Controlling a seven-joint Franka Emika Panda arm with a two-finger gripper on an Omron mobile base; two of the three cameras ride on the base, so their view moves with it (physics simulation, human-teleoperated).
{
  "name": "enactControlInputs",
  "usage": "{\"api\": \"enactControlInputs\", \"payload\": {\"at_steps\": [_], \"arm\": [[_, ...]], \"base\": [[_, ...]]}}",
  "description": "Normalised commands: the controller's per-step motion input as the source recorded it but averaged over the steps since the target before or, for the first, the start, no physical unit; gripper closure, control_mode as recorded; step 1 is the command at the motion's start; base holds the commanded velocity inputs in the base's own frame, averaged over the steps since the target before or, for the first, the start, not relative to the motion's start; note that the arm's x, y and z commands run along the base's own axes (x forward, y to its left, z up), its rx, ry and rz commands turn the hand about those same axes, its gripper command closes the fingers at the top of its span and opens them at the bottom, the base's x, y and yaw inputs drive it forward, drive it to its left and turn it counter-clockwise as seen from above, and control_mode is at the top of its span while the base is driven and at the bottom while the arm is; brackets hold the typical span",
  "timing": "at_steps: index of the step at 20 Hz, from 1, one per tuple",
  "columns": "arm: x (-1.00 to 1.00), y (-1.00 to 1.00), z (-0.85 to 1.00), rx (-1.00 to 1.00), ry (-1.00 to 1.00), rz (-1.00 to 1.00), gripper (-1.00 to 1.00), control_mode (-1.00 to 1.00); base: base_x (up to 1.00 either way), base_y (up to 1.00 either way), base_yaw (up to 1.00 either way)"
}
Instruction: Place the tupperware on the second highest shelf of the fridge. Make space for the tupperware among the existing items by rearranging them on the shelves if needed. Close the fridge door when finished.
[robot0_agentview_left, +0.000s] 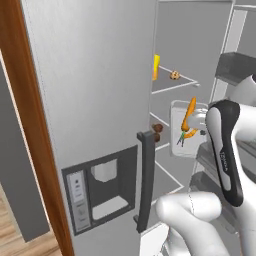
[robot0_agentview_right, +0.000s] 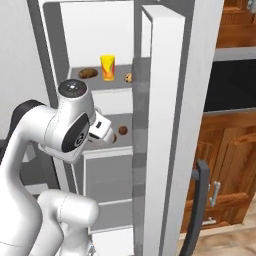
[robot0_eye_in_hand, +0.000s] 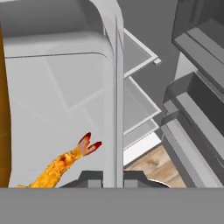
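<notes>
Partly arm-hidden tupperware (robot0_agentview_left: 179, 131), fingers (robot0_eye_in_hand: 89, 180) clamping its rim

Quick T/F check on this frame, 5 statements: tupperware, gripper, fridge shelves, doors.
1. The gripper is shut on the tupperware. True: in the hand view its wall runs up from between the fingertips.
2. The tupperware lies flat on a shelf. False: it is held up on edge in front of the open fridge.
3. The yellow cup and the cookie share one shelf. True.
4. The tupperware holds apples. False: an orange carrot and a fried shrimp show through it.
5. Both fridge doors are closed. False: the plain door stands open; the dispenser door is shut.
</notes>
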Motion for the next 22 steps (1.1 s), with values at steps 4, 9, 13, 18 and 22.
{"api": "enactControlInputs", "payload": {"at_steps": [4,9,13,18,22], "arm": [[0.00,0.00,0.00,0.00,0.00,0.00,1.00,1.00],[0.00,0.00,0.00,0.00,0.00,0.00,1.00,1.00],[0.00,0.00,0.00,0.00,0.00,0.00,1.00,1.00],[0.00,0.00,0.00,0.00,0.00,0.00,1.00,1.00],[0.00,0.00,0.00,0.00,0.00,0.00,1.00,1.00]], "base": [[0.49,-0.21,0.16],[0.50,-0.23,0.16],[0.61,-0.17,0.16],[0.72,-0.12,0.17],[0.68,-0.08,0.17]]}}
